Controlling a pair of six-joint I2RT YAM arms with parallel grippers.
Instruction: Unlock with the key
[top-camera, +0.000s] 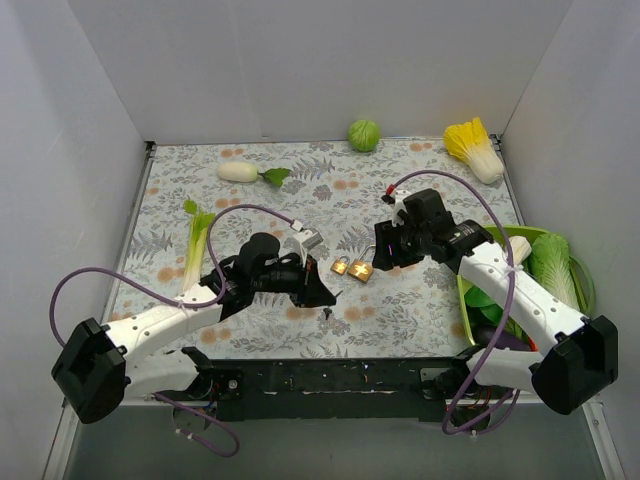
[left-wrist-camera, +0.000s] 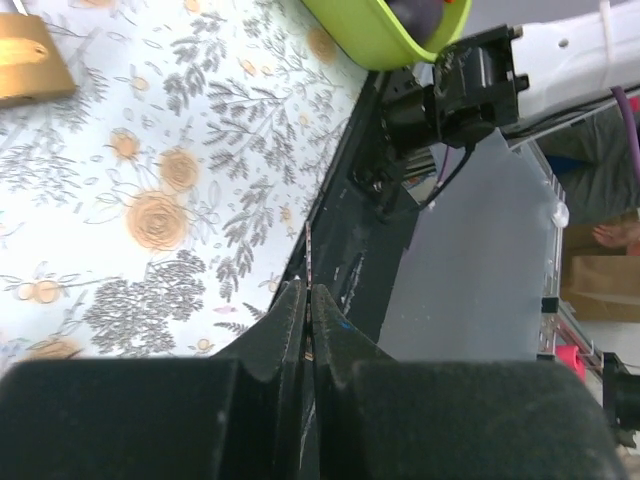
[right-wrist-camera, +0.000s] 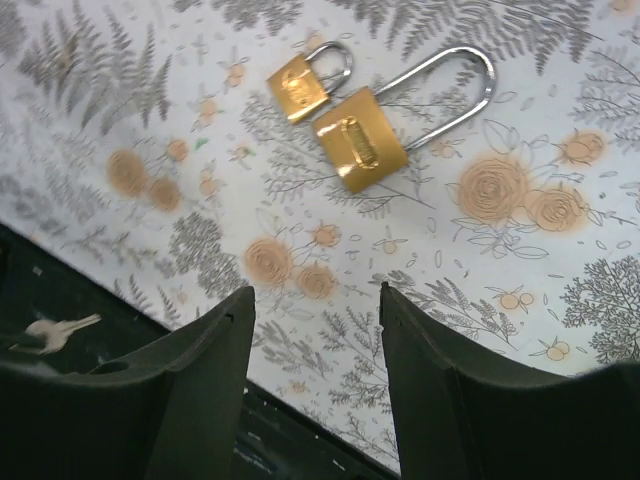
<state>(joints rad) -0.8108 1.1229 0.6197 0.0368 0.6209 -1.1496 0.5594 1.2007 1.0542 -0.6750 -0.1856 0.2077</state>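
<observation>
Your left claw (left-wrist-camera: 308, 290) was clamped shut on the thin silver metal key (left-wrist-camera: 311, 255), seen edge-on between its fingers, at 8 o'clock from the larger square brass padlock (right-wrist-camera: 358, 150). The smaller brass padlock (right-wrist-camera: 297, 87) lay just beside it on the floral mat (top-camera: 250, 205). Your right claw (right-wrist-camera: 315, 295) stood open and empty at 3 o'clock of them.

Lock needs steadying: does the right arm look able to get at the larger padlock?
Probably yes: the right pincer hangs open near the larger padlock, nothing between them, though the smaller padlock crowds it.
</observation>
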